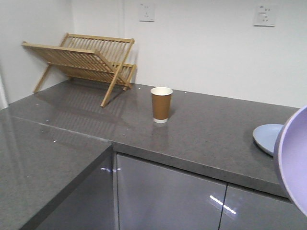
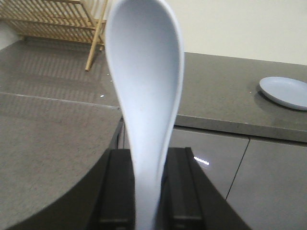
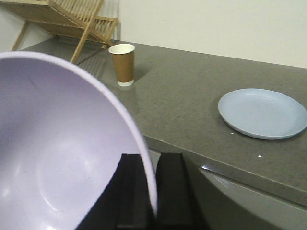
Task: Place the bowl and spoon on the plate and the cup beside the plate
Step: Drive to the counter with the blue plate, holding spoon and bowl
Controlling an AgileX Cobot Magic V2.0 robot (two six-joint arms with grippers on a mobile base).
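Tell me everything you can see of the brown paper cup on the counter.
The tapered brown paper cup has a white rim, white inside and white base band. It stands upright and undented on the grey speckled countertop, which faintly reflects it. It is apart from the slatted wooden dish rack behind it and the round pale blue plate. Only the countertop touches it.

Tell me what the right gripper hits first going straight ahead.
The right gripper, shut on the lavender plastic bowl, would probably meet the grey speckled countertop first, between the brown paper cup and the round pale blue plate; depth is unclear.
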